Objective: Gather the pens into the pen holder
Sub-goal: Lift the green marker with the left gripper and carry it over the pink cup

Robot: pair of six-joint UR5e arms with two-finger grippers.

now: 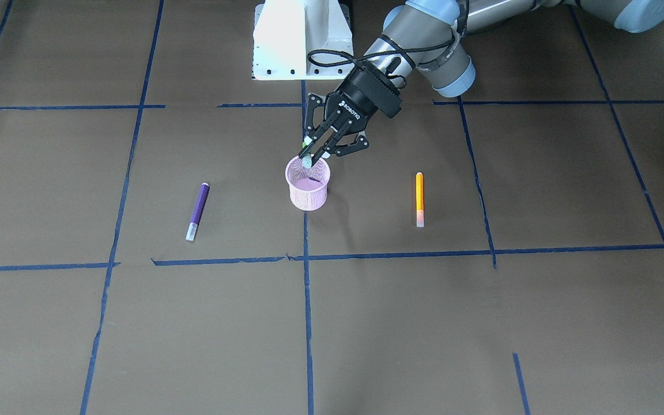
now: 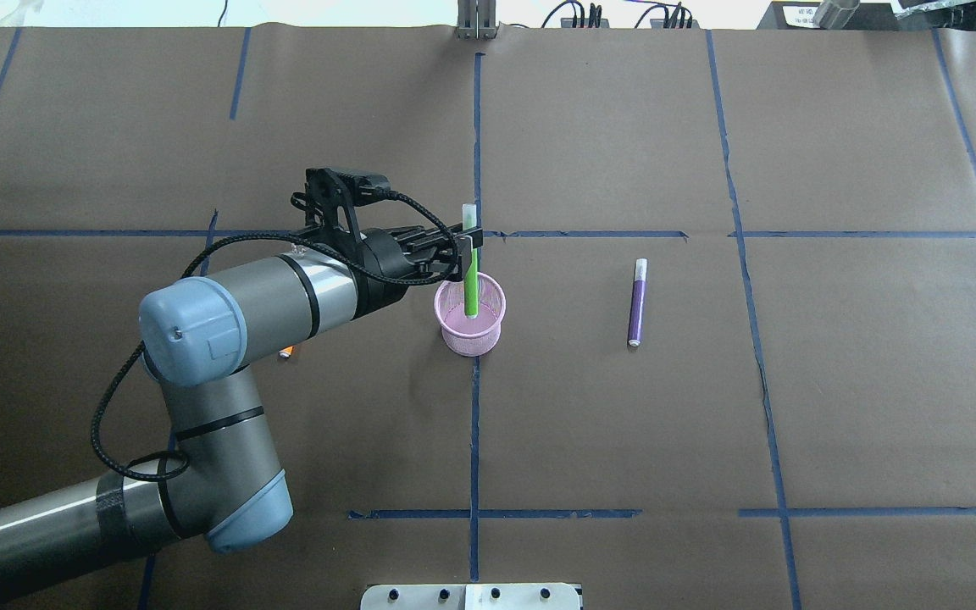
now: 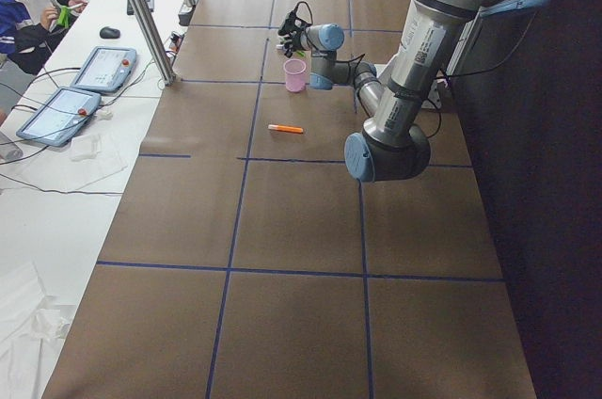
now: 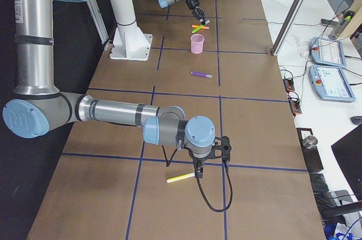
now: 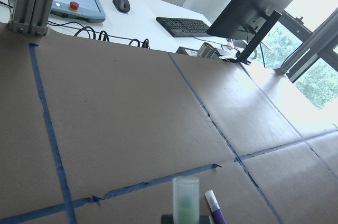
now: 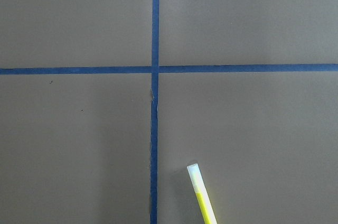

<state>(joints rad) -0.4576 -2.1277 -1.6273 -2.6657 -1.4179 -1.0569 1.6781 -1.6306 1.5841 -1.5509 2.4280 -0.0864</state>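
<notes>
Overhead exterior, green pen (image 2: 471, 286) held slanted above holder (image 2: 471, 341), cap up

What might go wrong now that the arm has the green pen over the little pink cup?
1. The green pen looks longer than the pen holder is tall; once the left gripper lets go, it may lean and tip that light-looking cup.
2. The gripper sits close above the rim, so pulling away might nudge the cup.
3. The yellow-green pen lies far off, near the right arm, a long carry.
</notes>
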